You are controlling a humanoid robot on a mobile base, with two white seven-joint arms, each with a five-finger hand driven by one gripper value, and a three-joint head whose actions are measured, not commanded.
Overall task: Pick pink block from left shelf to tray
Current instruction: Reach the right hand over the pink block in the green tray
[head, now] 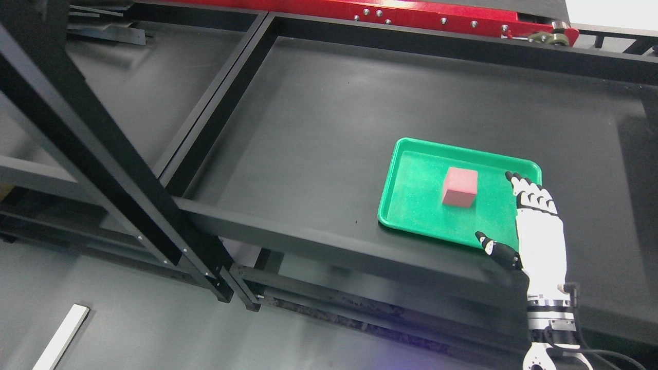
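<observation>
At the shelf's (pixel 318 128) near edge the right hand (pixel 537 234) reaches over the near right corner of the tray (pixel 406 205), fingers (pixel 527 190) straight and spread, holding nothing, while the pink block (pixel 460 187) sits beyond, near the tray's middle, clear of the hand.

So the count here: one pink block (pixel 459 187), one green tray (pixel 411 205), and one robot hand (pixel 534 231) in the shot, the right one. One black shelf (pixel 329 128) surface, split by frame bars into two bays you can see. One red rail (pixel 437 18) along the top, and one white strip (pixel 61 336) down on the floor.
</observation>
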